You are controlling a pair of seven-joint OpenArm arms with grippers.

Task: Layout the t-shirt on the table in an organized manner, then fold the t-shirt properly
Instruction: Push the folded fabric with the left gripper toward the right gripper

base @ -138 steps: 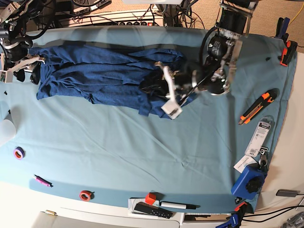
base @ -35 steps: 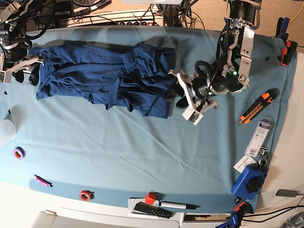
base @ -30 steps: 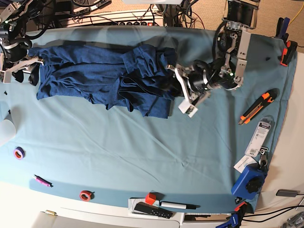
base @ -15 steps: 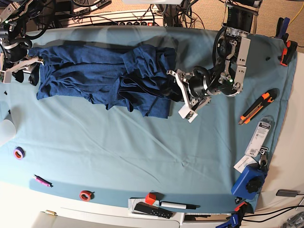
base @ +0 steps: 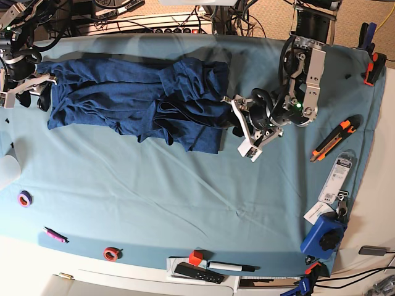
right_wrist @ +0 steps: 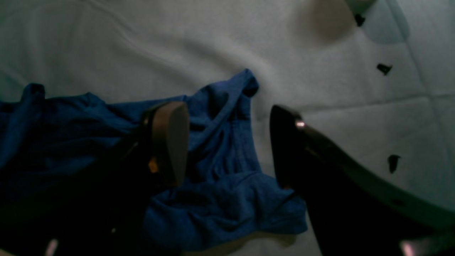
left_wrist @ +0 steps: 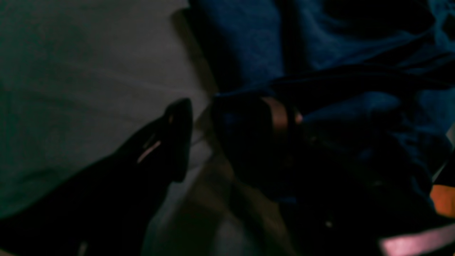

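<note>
Over on the base view's far left, your right gripper [base: 29, 89] sits at the table's [base: 185, 197] edge, right above the left end of the t-shirt [base: 123, 102]; its wrist camera shows the jaws spread wide with a bunched corner of the blue cloth [right_wrist: 227, 170] lying between and under the two fingers, one pad [right_wrist: 170, 140] above the fabric, the other finger [right_wrist: 288, 145] off on bare teal cloth, nothing pinched. Moving right, the shirt stretches across the upper part of the table as a long rumpled band, creased lengthwise, with a heap of folds piled at its right end and one flap hanging toward the near side. Right at that heap you've got your left gripper [base: 242, 126], hovering and pointed at the shirt's right edge. Its wrist view is dark and blurred, but the jaws stand partly apart: one finger [left_wrist: 177, 138] is over bare table just beside the hem, the other [left_wrist: 249, 135] is above the blue folds, and no cloth is caught. Further right lie an orange utility knife [base: 333, 139] and a blue clamp [base: 323, 237], well apart from the shirt.
</note>
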